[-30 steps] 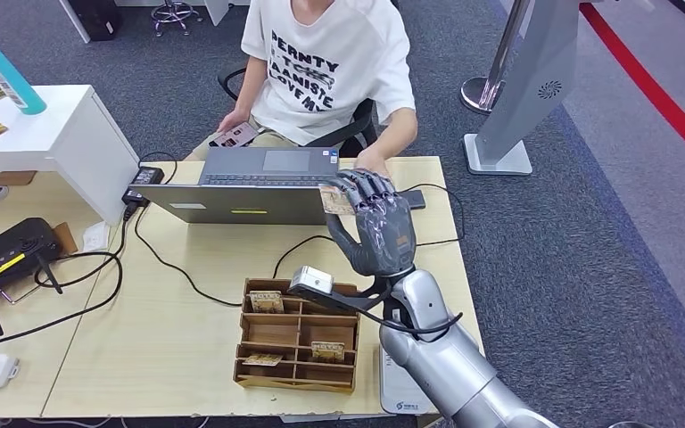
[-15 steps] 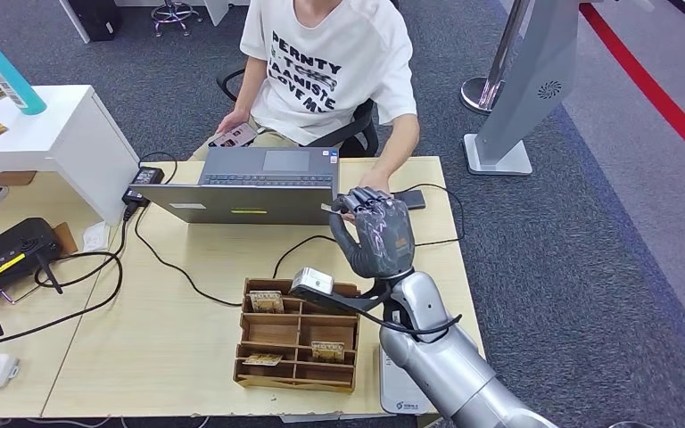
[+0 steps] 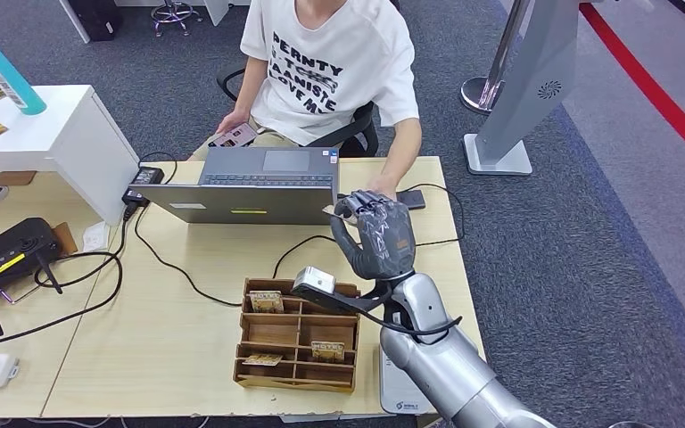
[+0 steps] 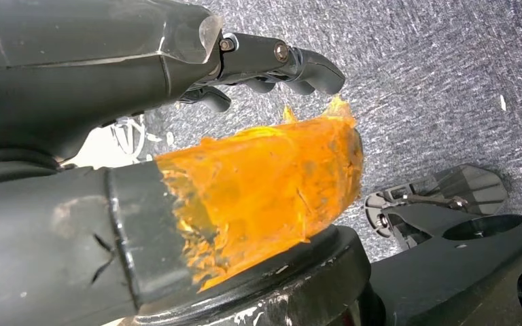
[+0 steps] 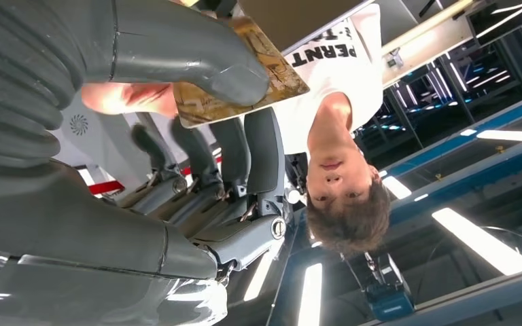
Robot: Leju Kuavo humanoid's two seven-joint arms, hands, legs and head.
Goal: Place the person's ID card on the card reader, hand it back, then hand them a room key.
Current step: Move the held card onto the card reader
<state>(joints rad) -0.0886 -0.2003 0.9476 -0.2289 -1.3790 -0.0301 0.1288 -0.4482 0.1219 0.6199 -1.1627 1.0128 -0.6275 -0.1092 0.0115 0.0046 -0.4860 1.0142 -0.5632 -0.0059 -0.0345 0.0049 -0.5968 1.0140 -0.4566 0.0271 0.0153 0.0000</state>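
Big wooden desk (image 3: 196, 357) fills the lower left of the head view, and across it sits a person in a white T-shirt (image 3: 325, 67) at top centre, printed letters reading "PERNTY" with more lines below that I can't make out cleanly. A tall silver stand (image 3: 522, 89) occupies the upper right on the grey carpet. An open grey laptop (image 3: 245, 187) stands between robot and person at centre, its raised lid just left of the raised hand. A white side table (image 3: 49, 134) at upper left carries a teal bottle (image 3: 0, 67). A black router (image 3: 4, 254) with aerials sits at the left edge, black cables trailing across the desk.

Lower centre: a wooden compartment tray (image 3: 299, 337), and it's holding cards, one in a top-left slot (image 3: 266, 301), one lower right (image 3: 326, 349), one lower left (image 3: 261, 359). Their print is too small to read. A black phone (image 3: 410, 198) lies by the person's hand (image 3: 380, 187), just beyond the robot's fingers.

The right hand (image 3: 376, 234) is up at centre, and the wrist camera shows it pinching a tan patterned card (image 5: 245, 68) between thumb and fingers, held out towards the person. The left hand (image 4: 272, 64) hangs over carpet, fingers extended, nothing visibly in them.
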